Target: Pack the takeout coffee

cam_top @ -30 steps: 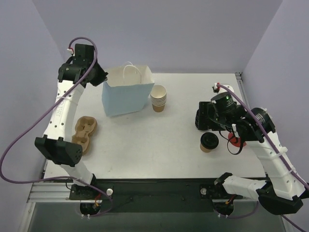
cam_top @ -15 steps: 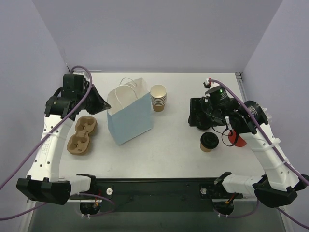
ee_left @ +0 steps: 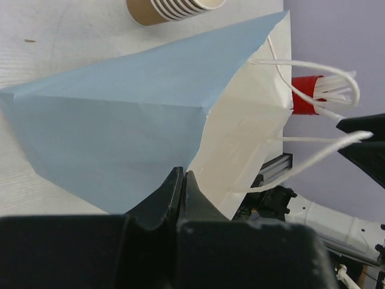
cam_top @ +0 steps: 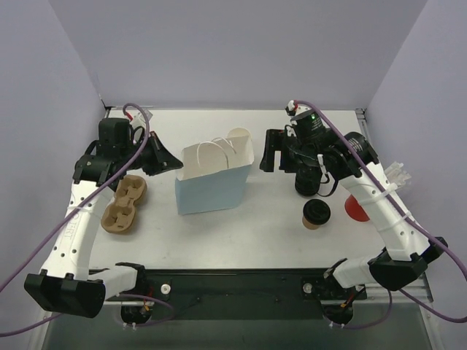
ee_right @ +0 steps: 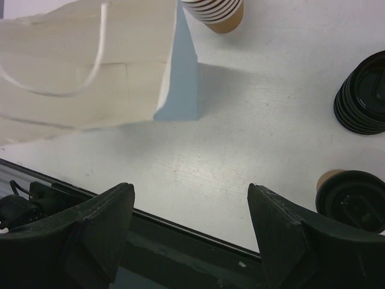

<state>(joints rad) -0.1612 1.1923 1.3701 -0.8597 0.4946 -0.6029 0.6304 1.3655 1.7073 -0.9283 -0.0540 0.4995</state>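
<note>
The takeout coffee (cam_top: 316, 214), a small tan cup with a black lid, stands on the table at front right; it also shows at the right edge of the right wrist view (ee_right: 354, 201). My left gripper (cam_top: 172, 165) is shut on the left rim of the light blue paper bag (cam_top: 215, 181), which stands open with white handles. In the left wrist view the closed fingers (ee_left: 182, 179) pinch the bag's edge (ee_left: 120, 120). My right gripper (cam_top: 268, 157) is open and empty, just right of the bag's mouth (ee_right: 90, 72) and above the table (ee_right: 191, 188).
A stack of lidless tan cups (cam_top: 238, 135) stands behind the bag. A stack of black lids (ee_right: 364, 93) sits near the coffee. A brown cup carrier (cam_top: 124, 203) lies at left. A red holder with white sticks (cam_top: 357, 208) is at right.
My left gripper has pulled the bag rightward and forward, now hiding most of the cup stack. My right arm has swung left and back toward the bag, away from the coffee.
</note>
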